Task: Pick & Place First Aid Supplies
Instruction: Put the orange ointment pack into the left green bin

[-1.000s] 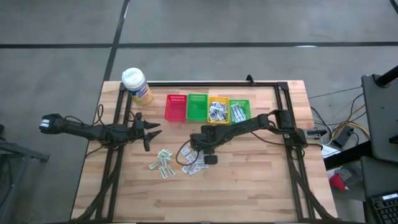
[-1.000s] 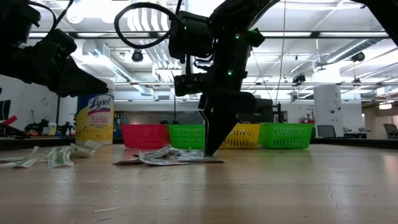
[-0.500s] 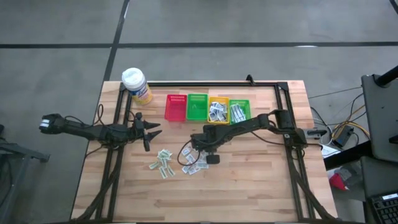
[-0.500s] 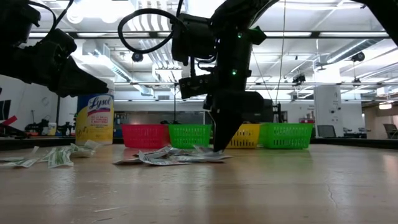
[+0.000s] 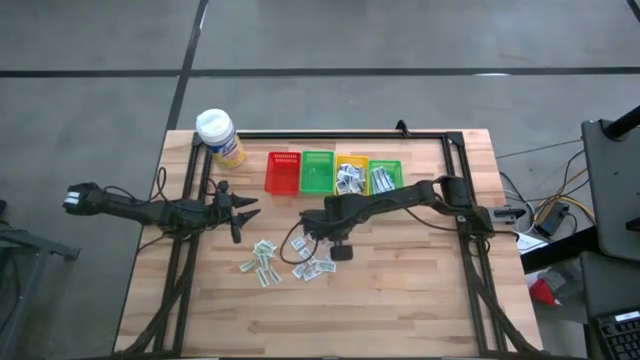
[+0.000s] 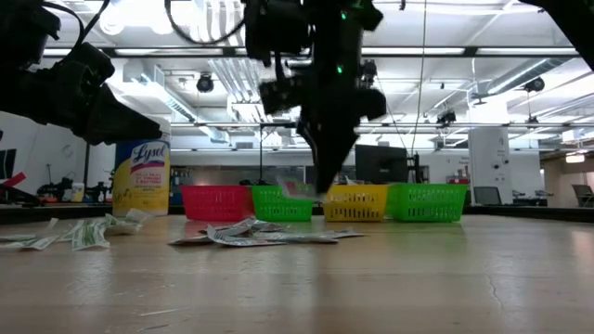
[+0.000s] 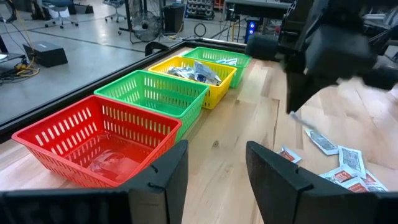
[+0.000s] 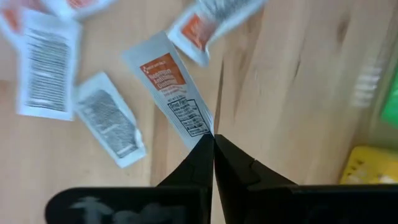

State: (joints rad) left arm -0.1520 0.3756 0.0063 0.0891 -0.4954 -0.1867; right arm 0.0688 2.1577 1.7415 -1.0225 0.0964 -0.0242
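Wooden table [image 5: 400,300] — packets [image 5: 262,262] scattered; workshop behind.

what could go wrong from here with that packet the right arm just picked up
1. The right gripper pinches the packet only by one corner, so it may slip or swing loose on the way to the baskets.
2. The lifted packet hangs above the loose pile; a drop would put it back among the others.
3. The yellow basket already holds packets, and the green basket sits tight beside it, so a dangling packet could land in the wrong one.
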